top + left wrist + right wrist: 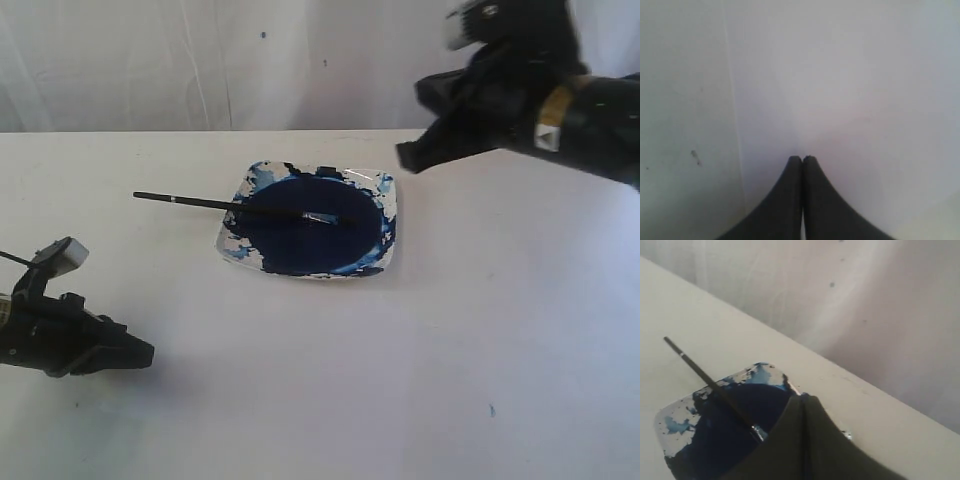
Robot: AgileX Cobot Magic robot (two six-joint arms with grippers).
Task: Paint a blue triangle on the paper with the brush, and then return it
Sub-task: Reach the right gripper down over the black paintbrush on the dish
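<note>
On my right wrist camera the brush (pixel 710 380) runs under the right gripper (pixel 802 399), so its bristle end is hidden from me. The dish (pixel 677 422) beneath those fingers is cut off too. In the exterior view that gripper is blurred, and I cannot tell paper from tabletop (pixel 300 400).

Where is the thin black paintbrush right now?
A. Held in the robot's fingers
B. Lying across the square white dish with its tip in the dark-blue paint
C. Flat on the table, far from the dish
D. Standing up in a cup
B: the thin black paintbrush lies across the square white dish, its tip in the dark-blue paint and its handle sticking out past the rim, with nothing holding it.
</note>
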